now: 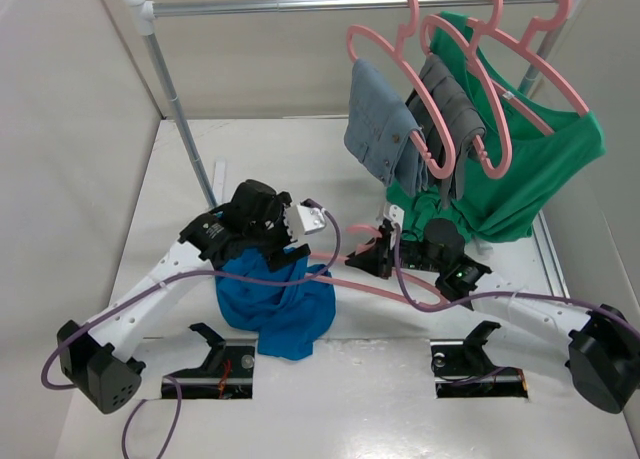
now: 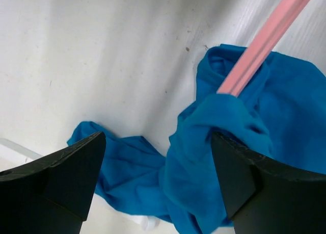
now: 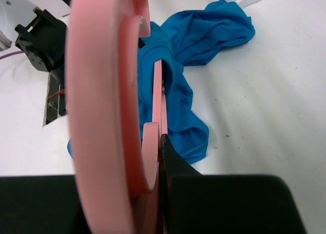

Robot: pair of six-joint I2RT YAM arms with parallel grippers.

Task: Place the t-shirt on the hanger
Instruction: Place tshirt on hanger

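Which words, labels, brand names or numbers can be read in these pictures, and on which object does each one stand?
No text can be read in any view.
On the left arm, a tiny pale mark sits on the black housing; it is too small to read.
Plain, with no print or label visible: the t-shirt, the hanger, the hung clothes.
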